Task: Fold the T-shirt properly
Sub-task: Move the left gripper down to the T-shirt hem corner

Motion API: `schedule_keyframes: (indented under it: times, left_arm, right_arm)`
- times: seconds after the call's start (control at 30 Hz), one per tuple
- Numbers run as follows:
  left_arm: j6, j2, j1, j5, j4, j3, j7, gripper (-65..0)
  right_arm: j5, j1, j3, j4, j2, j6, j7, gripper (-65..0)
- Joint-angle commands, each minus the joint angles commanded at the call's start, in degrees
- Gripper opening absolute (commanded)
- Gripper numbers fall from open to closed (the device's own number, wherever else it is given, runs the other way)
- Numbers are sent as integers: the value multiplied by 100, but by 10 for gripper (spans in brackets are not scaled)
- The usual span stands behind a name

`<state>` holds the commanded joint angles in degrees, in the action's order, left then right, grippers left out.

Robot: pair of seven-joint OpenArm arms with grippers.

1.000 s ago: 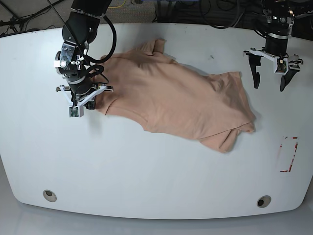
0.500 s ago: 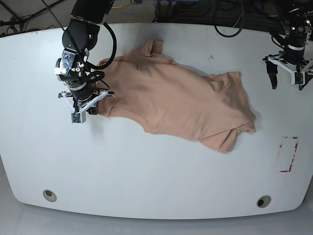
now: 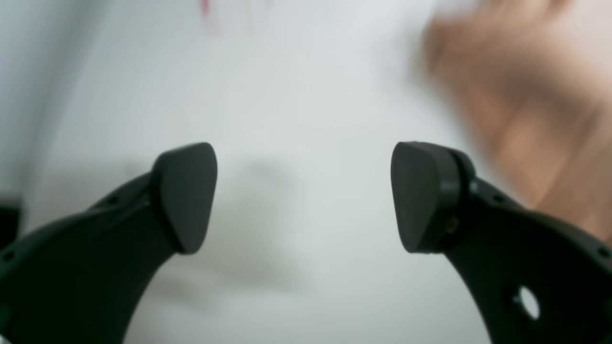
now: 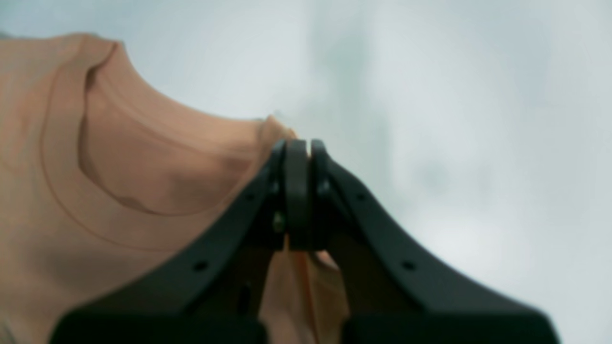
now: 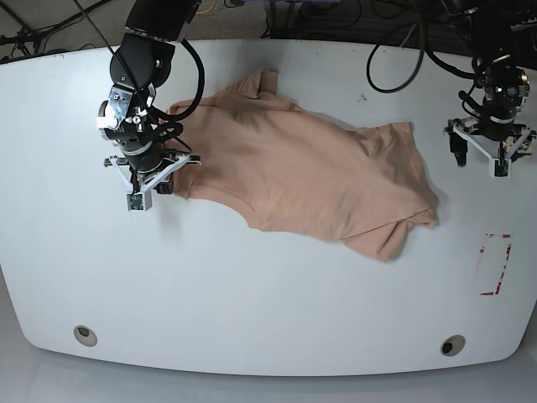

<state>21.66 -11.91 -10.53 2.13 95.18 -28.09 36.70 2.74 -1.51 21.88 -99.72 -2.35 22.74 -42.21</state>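
Observation:
The peach T-shirt (image 5: 302, 172) lies spread and rumpled across the middle of the white table (image 5: 252, 294), collar end to the left. No smiley print shows. My right gripper (image 5: 159, 176) is at the shirt's left edge; in the right wrist view (image 4: 299, 191) its jaws are shut on a fold of the shirt (image 4: 119, 167) beside the collar. My left gripper (image 5: 491, 151) is open and empty above bare table, to the right of the shirt. In the left wrist view (image 3: 303, 196) the shirt (image 3: 526, 95) is a blur at the upper right.
A red-outlined mark (image 5: 495, 264) is on the table at the right. Two round holes (image 5: 84, 335) (image 5: 453, 345) sit near the front edge. Cables lie behind the back edge.
My left arm has moved left and forward toward the shirt's right side, still open. My right gripper has shifted slightly up and right at the shirt's left edge.

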Motion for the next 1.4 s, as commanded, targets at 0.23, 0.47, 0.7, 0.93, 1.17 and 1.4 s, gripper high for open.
schedule_keyframes:
  times: [0.23, 0.47, 0.7, 0.93, 1.17, 1.4]
  left_arm:
    - [106, -46, 222, 163, -336, 170, 234, -123]
    - [226, -18, 456, 335, -664, 354, 379, -126]
    - [245, -2, 628, 155, -760, 365, 468, -124]
    - [181, 65, 788, -19, -922, 318, 397, -119]
    - [176, 77, 913, -65, -1107, 316, 334, -117]
    - [228, 82, 1068, 46, -1382, 347, 347, -119]
  right_arm:
    - [-10, -51, 1, -122, -11, -55, 45, -650]
    - [9, -25, 18, -173, 30, -58, 82, -650]
    - [2, 17, 20, -112, 66, -32, 50, -650]
    - [16, 31, 7, -64, 62, -19, 25, -650]
    - [24, 40, 19, -65, 58, -41, 36, -650]
    - [16, 15, 13, -55, 52, -44, 24, -650]
